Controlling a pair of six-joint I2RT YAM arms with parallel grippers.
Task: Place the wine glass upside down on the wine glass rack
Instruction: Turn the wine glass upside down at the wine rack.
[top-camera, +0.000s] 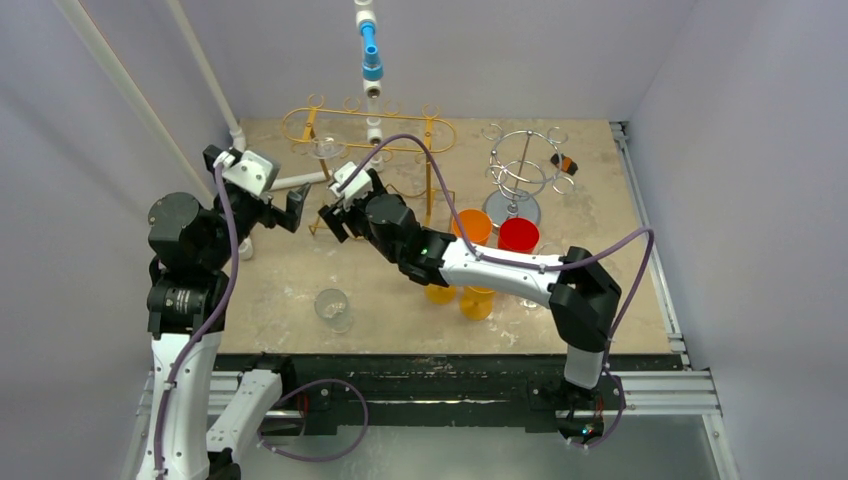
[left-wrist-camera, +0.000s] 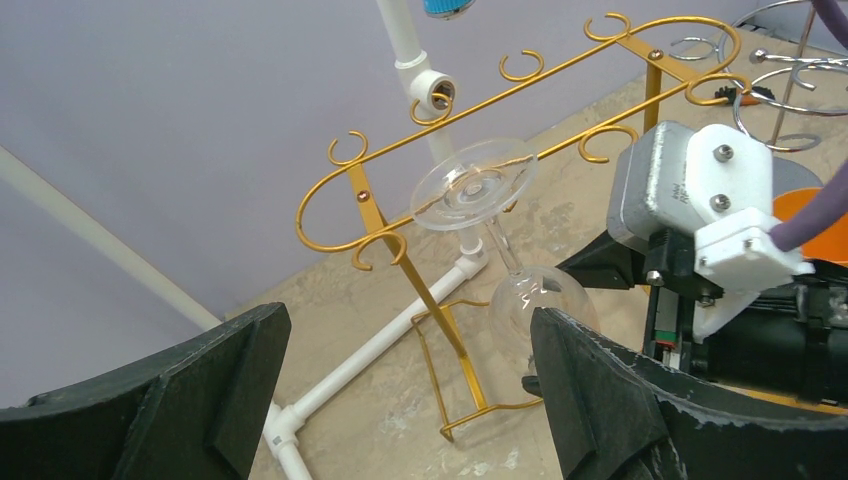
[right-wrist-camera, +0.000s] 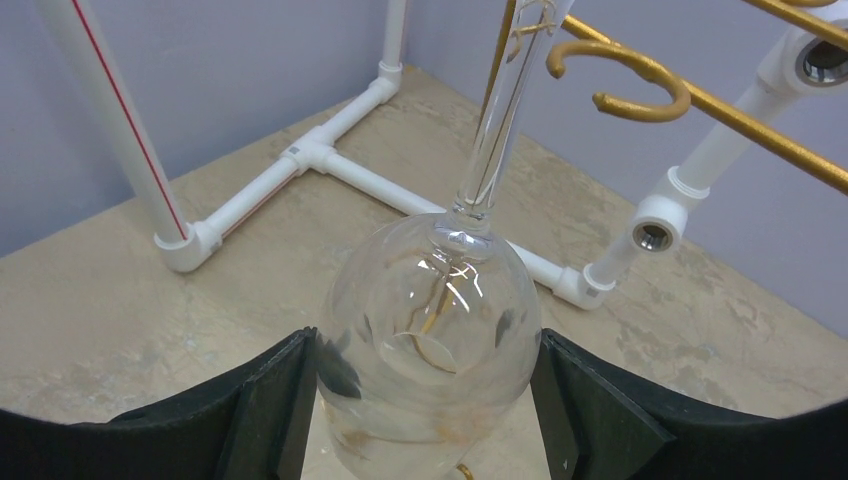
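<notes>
A clear wine glass (left-wrist-camera: 475, 188) hangs upside down and tilted. Its foot lies at the top rail of the gold wire rack (left-wrist-camera: 560, 72), its stem (right-wrist-camera: 497, 120) slants down, and its bowl (right-wrist-camera: 430, 330) is below. My right gripper (right-wrist-camera: 425, 400) is shut on the bowl, one finger against each side, beside the rack (top-camera: 400, 126). My left gripper (left-wrist-camera: 410, 400) is open and empty, just left of the rack and the glass. From above, the left gripper (top-camera: 285, 210) faces the right gripper (top-camera: 340, 215) closely.
A second clear glass (top-camera: 332, 308) lies on the table near the front left. Orange (top-camera: 472, 226) and red (top-camera: 518, 235) cups and yellow glasses (top-camera: 476, 300) sit under my right arm. A silver wire rack (top-camera: 520, 175) stands at the back right. White PVC pipes (right-wrist-camera: 350, 175) run behind the gold rack.
</notes>
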